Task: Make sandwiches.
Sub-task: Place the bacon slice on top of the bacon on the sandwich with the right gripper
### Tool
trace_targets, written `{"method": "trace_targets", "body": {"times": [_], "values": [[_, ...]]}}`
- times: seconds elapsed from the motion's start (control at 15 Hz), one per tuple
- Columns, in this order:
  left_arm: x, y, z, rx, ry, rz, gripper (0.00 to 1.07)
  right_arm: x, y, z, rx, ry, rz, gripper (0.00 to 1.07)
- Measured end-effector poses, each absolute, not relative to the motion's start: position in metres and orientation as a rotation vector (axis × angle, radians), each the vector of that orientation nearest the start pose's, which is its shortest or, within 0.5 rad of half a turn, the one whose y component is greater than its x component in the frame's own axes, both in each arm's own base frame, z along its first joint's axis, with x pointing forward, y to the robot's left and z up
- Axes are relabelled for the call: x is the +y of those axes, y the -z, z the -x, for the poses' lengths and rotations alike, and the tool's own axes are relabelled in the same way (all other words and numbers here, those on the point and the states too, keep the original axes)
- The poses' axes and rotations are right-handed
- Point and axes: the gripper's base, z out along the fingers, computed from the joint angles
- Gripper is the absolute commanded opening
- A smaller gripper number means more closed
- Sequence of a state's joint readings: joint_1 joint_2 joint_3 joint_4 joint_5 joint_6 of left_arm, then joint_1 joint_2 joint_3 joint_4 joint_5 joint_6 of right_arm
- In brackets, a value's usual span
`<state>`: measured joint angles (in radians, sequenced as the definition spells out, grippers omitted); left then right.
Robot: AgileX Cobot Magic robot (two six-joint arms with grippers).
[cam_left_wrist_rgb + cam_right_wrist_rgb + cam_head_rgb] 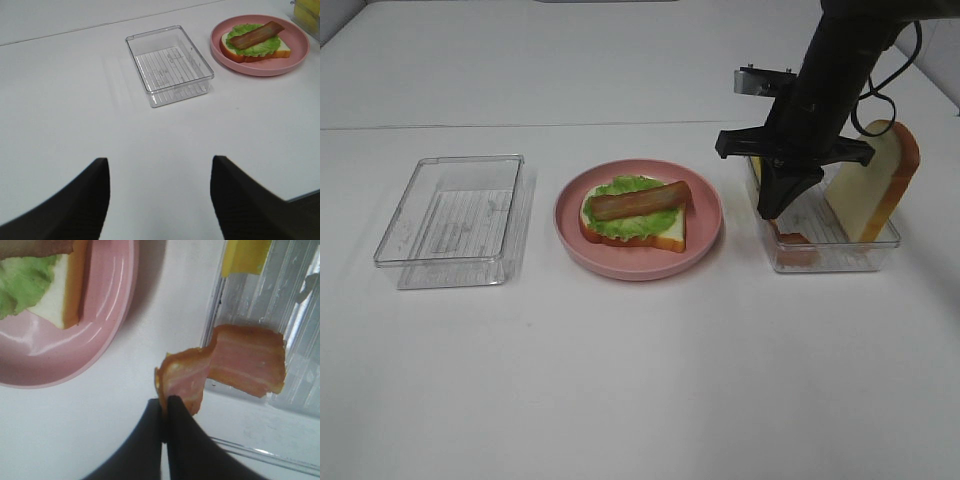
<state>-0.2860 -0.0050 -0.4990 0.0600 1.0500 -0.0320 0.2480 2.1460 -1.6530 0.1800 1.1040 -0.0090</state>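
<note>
Here, right gripper (pixel 165 400) tight on a bacon strip (pixel 240 360) over the tray rim (pixel 214 310), pink plate (pixel 100 340) near; left gripper (pixel 159 161) spread.

White matte tabletop (pixel 620 380) fills nearly the whole high view, spreading below & all round the right gripper (pixel 775 208). A thin seam (pixel 520 126) runs across, well beyond that gripper, w/ another white panel (pixel 570 60) past it, a bit greyer. Small grey strip (pixel 335 15) in the far corner, well off to the gripper's left; can't tell if wall or floor. Left wrist view: same white top, table edge (pixel 302 195) near the left gripper (pixel 159 160), dark grey beyond it. Light soft & even, shadows faint.
</note>
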Motion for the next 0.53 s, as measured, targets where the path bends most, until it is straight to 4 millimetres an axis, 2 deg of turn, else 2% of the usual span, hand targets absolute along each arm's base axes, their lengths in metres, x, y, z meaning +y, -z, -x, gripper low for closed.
{"method": "trace_targets", "body": {"times": [0.27,0.53], "values": [[0.006,-0.278,0.004,2.015,0.129,-0.255,0.58,0.119,-0.176,-0.413,3.068,-0.259,0.287,0.0],[0.006,-0.278,0.004,2.015,0.129,-0.255,0.58,0.118,-0.214,-0.406,2.988,-0.273,0.291,0.0]]}}
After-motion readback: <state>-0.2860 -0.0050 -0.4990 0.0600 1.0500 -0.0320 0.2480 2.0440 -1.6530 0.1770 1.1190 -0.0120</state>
